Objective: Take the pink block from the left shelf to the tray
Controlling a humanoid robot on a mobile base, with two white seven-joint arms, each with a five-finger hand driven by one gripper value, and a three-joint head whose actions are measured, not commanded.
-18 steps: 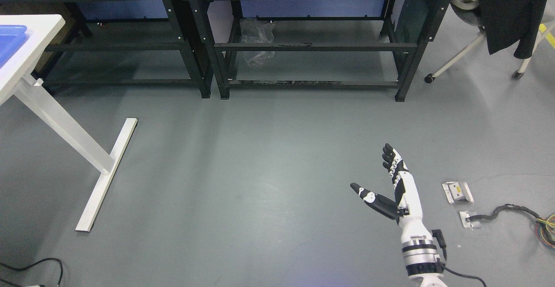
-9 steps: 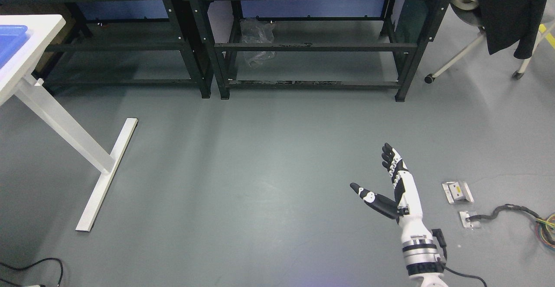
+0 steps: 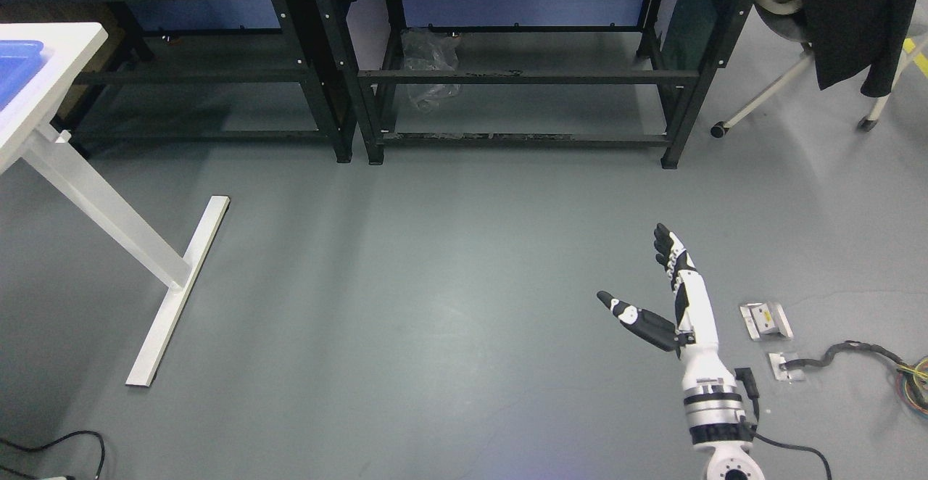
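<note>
My right hand hangs over the bare grey floor at the lower right, fingers and thumb spread, holding nothing. Its white forearm comes up from the bottom edge. A blue tray sits on the white table at the far left, only a corner of it showing. Two black shelf racks stand along the back; only their lower rails are in view. No pink block shows anywhere. The left arm is out of the picture.
A crumpled clear plastic bag lies under the right rack. The white table's leg and foot slant across the left floor. Two small metal brackets and a cable lie at the right, a chair with a dark jacket behind them.
My right hand has risen and shifted slightly right and away from me, still spread. The view has tipped a few pixels.
</note>
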